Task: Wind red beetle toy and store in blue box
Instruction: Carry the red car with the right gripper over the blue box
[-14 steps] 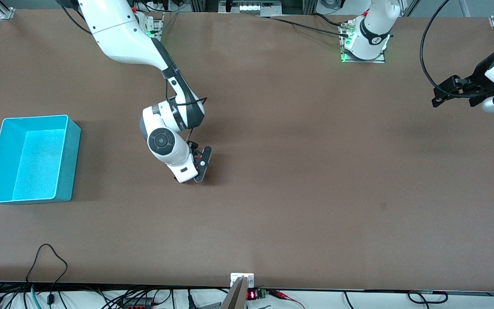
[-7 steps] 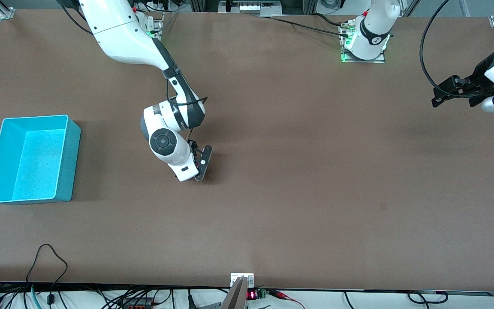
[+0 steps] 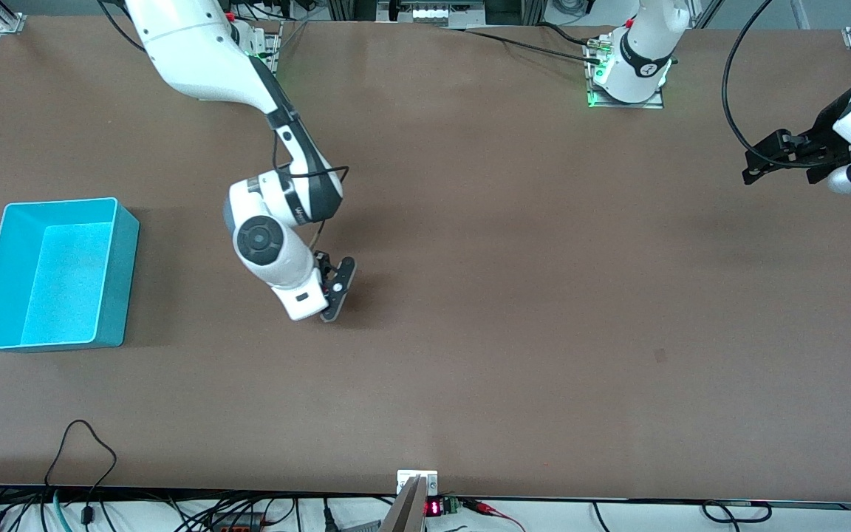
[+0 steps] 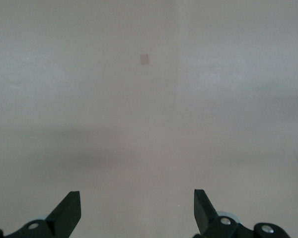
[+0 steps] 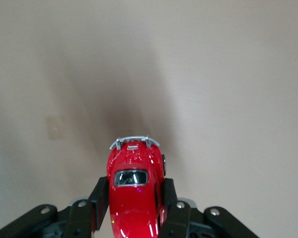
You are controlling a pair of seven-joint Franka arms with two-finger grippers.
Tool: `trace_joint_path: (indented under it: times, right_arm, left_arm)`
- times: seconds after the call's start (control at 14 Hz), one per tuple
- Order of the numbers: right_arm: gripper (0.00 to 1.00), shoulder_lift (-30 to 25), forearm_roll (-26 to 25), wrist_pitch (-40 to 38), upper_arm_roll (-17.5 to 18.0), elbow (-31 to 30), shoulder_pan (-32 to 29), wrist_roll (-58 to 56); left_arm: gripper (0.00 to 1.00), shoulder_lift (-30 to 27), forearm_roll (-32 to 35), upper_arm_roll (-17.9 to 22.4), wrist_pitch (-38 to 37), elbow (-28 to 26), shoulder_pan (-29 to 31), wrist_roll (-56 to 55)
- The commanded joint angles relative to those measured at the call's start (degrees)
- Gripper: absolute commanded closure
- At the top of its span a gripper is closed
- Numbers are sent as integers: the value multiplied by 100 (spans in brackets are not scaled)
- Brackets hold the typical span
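From the front camera the red beetle toy [image 5: 134, 191] cannot be seen at all: the right arm's wrist and the right end effector [image 3: 326, 299] cover it. Only the right wrist view shows it, and there its lower end is cut off by the frame edge. In that view the car sits between the two dark fingers [image 5: 97, 203], which press against its sides, so the right end effector is closed around the toy, over bare brown desk [image 3: 514, 295]. Its wheels do not touch the desk.

The right arm reaches down from its base, elbow bent, its wrist tilted low over the middle of the desk. The blue box [image 3: 124, 273] stands well apart from it, toward the right arm's end of the desk.

The left arm waits, raised at its own end. The left end effector [image 4: 137, 213] hangs over bare desk with fingers spread wide, holding nothing.
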Motion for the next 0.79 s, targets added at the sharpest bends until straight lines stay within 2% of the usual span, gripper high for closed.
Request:
trace_joint_path:
  times: [0.0,0.21,0.5,0.72]
  right_arm:
    - [79,-647,9,-259,-341,-116,-8,456]
    - [79,-833,-44,-551,-859,-116,-183,897]
    - [79,-991,-44,-612,-887,-221,-1069,1081]
    - [79,-1272,-44,-603,-878,-625,-1791,1635]
  left_arm:
    - [0,98,125,16,-47,174,-60,-62]
    - [0,98,134,16,-47,174,-60,-62]
    - [0,98,134,16,-47,174,-60,-62]
    - [0,98,125,16,-47,174,-60,-62]
